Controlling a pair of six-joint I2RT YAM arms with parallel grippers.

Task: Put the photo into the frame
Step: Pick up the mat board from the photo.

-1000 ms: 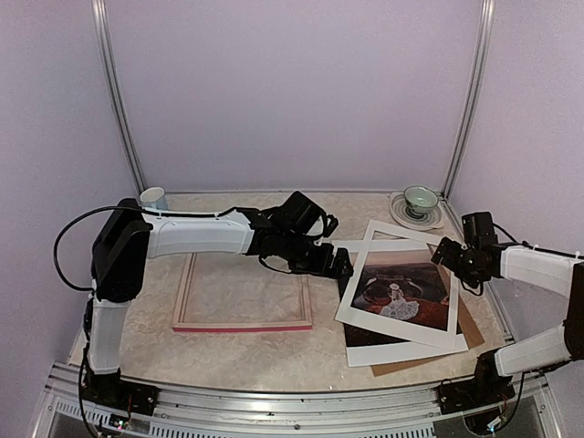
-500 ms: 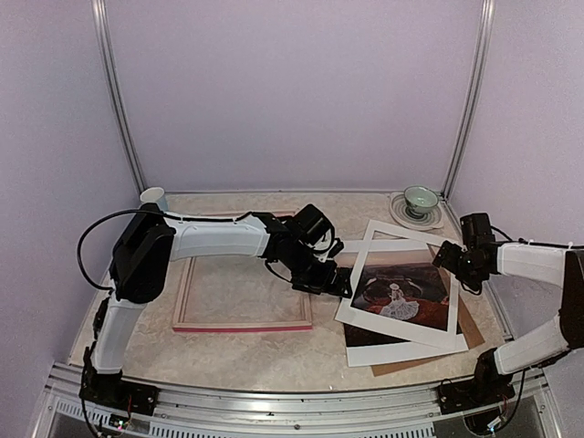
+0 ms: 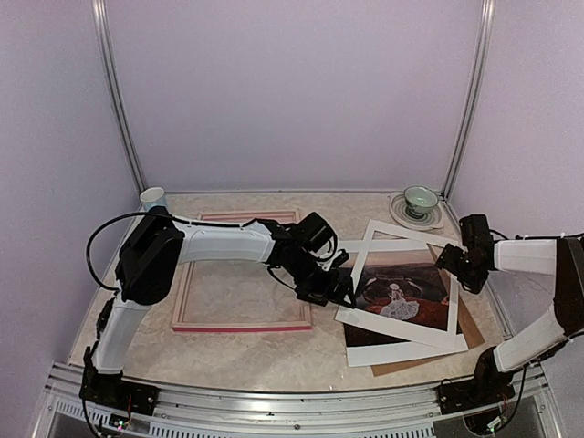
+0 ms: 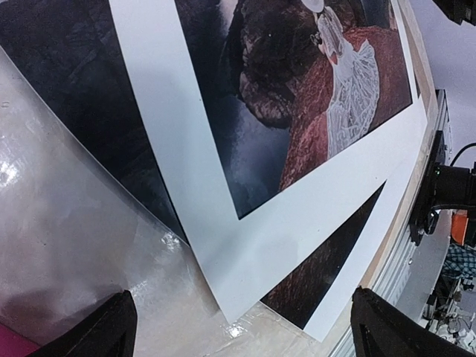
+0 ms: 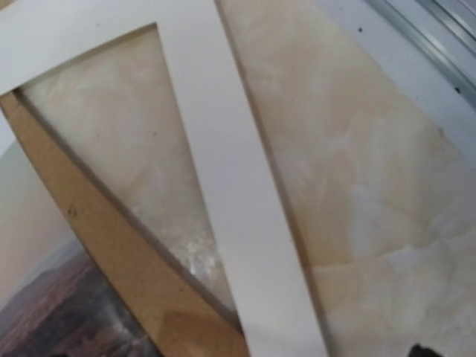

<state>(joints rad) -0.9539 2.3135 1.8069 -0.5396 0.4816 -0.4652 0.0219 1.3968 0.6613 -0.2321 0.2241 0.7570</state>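
The photo lies flat at 4 o'clock on the table, under a tilted white mat. The pink frame lies at 8 o'clock. The left claw, spread wide and empty, hangs at the photo's 9 o'clock edge. The right claw, at its 2 o'clock, appears open, though it is poorly seen.

Legible text, labels, brands, numbers, signs: none in any view you have. The only printed surface is the large rectangular paper print, a dark reddish-brown landscape with a white border. It carries a picture and no lettering you can read.
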